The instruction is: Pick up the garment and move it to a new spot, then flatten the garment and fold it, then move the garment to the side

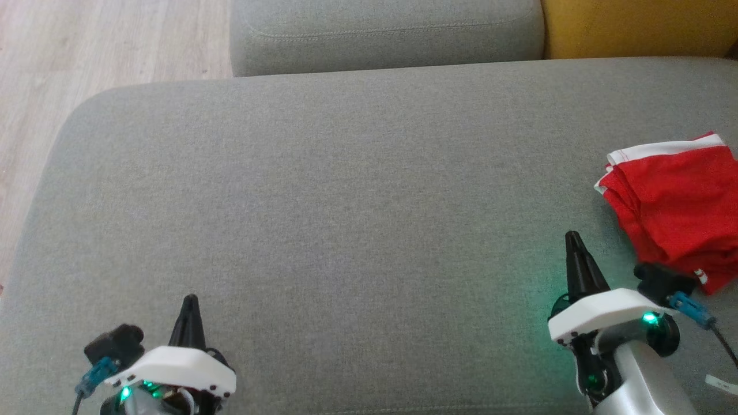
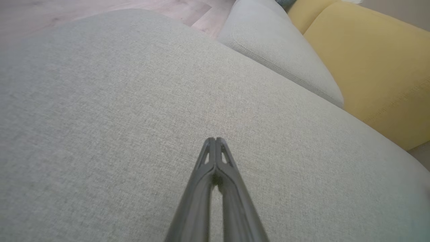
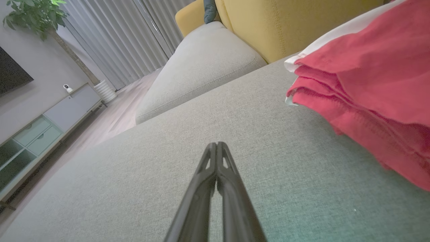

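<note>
The garment is red with a white band, folded into a stack at the right edge of the grey cushion. In the right wrist view the garment lies to the right of my fingers, apart from them. My right gripper is shut and empty, just left of the garment and near the cushion's front. At the lower left my left gripper is shut on nothing. The left wrist view has the left gripper with fingertips pressed together over bare fabric. The right gripper shows the same way.
A second grey cushion lies behind, with a yellow sofa part at the back right. Wooden floor runs past the cushion's left edge. A low cabinet, curtains and a plant stand farther off.
</note>
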